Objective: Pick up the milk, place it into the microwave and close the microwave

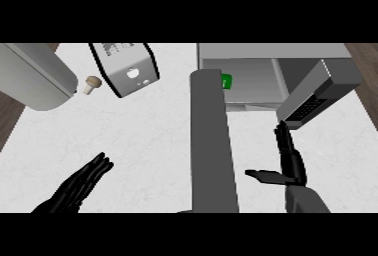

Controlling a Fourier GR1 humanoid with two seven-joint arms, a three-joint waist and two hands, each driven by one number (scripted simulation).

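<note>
1. The left hand [76, 186] is showing at the lower left of the head view, coming in from the bottom edge. Its fingers are lying straight and close together, pointing up and to the right, and they are holding nothing.
2. The right hand [289, 167] is showing at the lower right on its grey forearm. Its fingers are stretching straight up toward the far side while the thumb is sticking out to the left; the hand is spread apart and gripping nothing.
3. Between the two hands the microwave door [212, 145] is standing open, seen edge-on as a long grey slab running from the bottom edge up the middle of the white surface [148, 140].
4. The right hand's fingertips are reaching up just beside a dark keypad panel [306, 107] on the slanted grey part at the right of the microwave [251, 55].
5. Farther back, the milk [227, 80] is appearing only as a small green patch inside the microwave's cavity, just behind the door's top end and mostly hidden by it.
6. At the far left, a toaster-like grey appliance [127, 67] is sitting tilted in the view, a small mushroom [91, 84] is lying just beside it, and a large grey cylinder [33, 75] is lying near the corner.
</note>
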